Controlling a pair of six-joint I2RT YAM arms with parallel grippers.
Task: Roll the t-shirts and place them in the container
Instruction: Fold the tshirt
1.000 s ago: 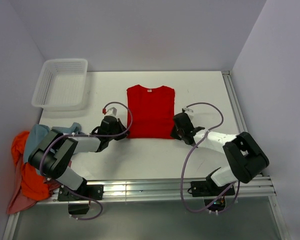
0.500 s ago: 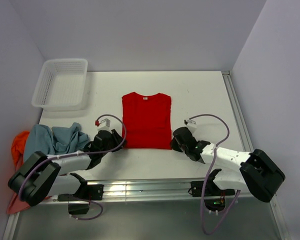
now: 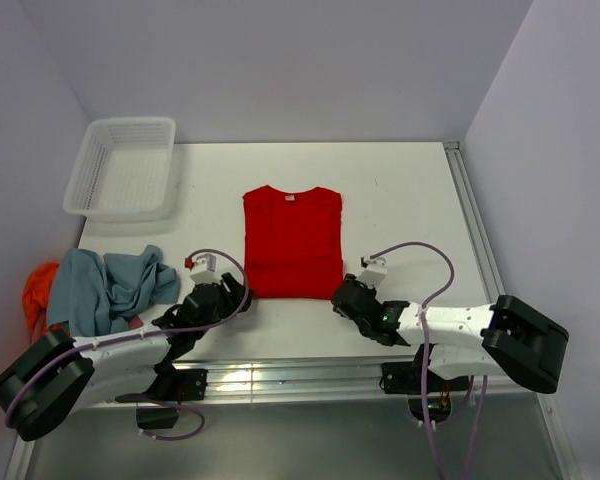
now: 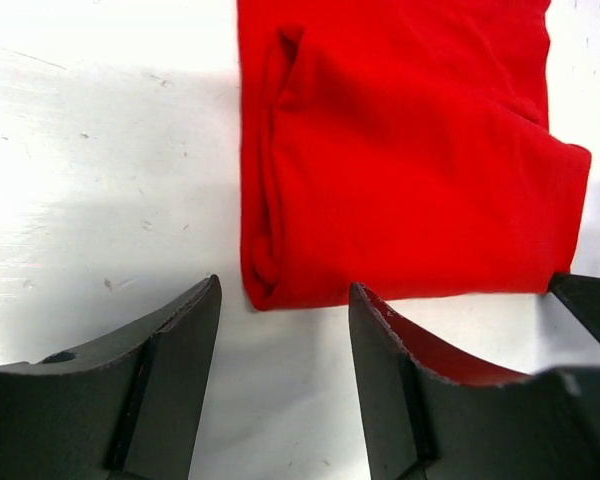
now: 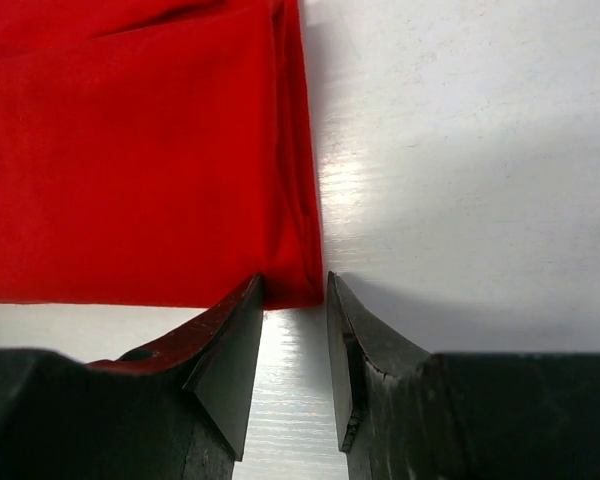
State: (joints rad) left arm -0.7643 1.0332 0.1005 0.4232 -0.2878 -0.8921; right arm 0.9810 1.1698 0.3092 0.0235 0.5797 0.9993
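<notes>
White tabletop (image 3: 410,200) enclosed by pale walls (image 3: 280,60), seen from above and from both wrists. At centre lies the red t-shirt (image 3: 292,240), flat on the surface and folded into a narrow rectangle with its sides turned in, the white neck label (image 3: 290,197) toward the far edge and the hem toward the arms. The left wrist view shows the doubled layers along the shirt's left side and its rounded near-left corner (image 4: 265,290). The left gripper (image 3: 218,297) sits low at that corner; its fingers (image 4: 180,380) stand well apart and hold nothing, with bare table between them and the corner just beyond their tips. The right gripper (image 3: 346,298) sits at the near-right corner; its fingers (image 5: 225,350) are parted by a narrower gap through which the table shows, the hem corner (image 5: 290,290) lying at the mouth of that gap, unpinched. Farther left, near the table's edge, a grey-blue t-shirt (image 3: 105,285) lies crumpled, partly over an orange t-shirt (image 3: 38,290). A white perforated basket (image 3: 120,165) stands in the far-left corner, well apart from the red shirt.
</notes>
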